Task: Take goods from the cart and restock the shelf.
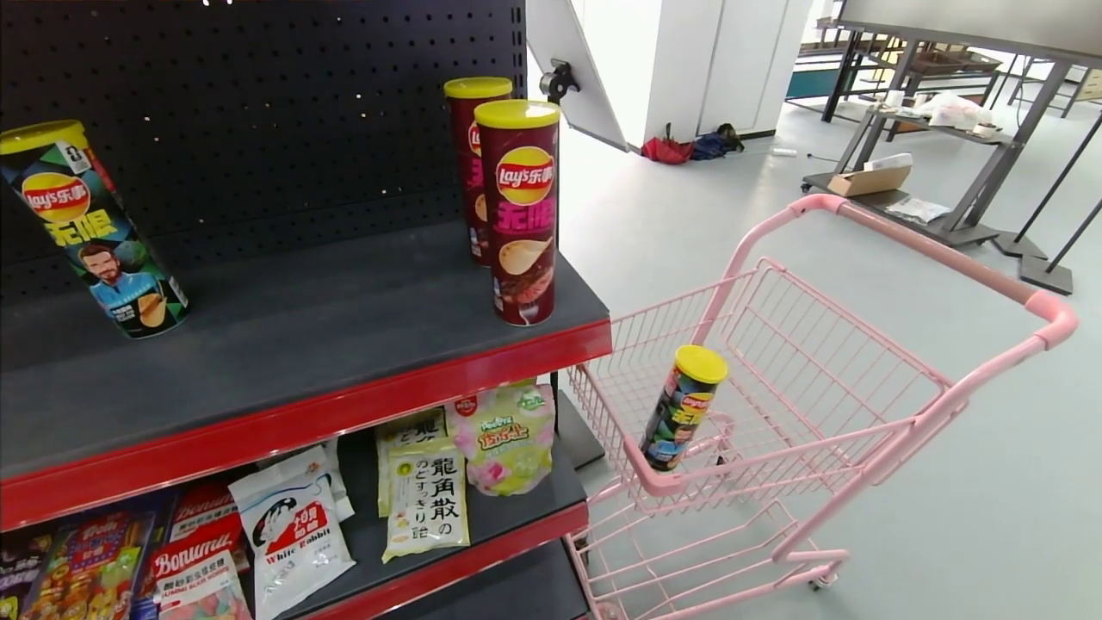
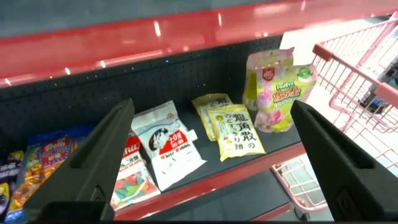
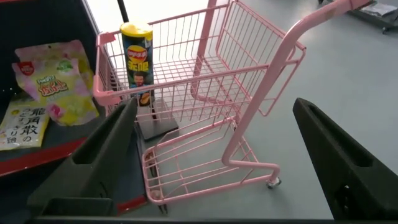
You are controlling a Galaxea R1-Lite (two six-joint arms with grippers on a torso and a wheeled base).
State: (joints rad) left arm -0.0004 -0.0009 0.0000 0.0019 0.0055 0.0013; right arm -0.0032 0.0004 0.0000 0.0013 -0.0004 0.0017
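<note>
At the basket corner nearest the shelving, one yellow-lidded chip can stands upright in the pink cart, close against the wire wall and rim. It is the only item to be seen in the basket.

The right gripper hangs above and short of the cart, its fingers spread wide and holding nothing. The left gripper faces the lower shelf, also wide and empty, with sweet bags lying ahead of it.

On the upper shelf board two maroon chip cans stand one behind the other at the end next to the cart, the front one near the red lip. A dark can of the same print as the one in the cart stands well apart at the far end, with bare board between.

The likely trouble is the tight corner: a finger coming down on the wire side could catch the rim, or nudge the cart, which stands on wheels and may roll. A tall, narrow can gripped high may swing or tip. On placing, a sweep past the maroon pair could knock the front one off the lip.
</note>
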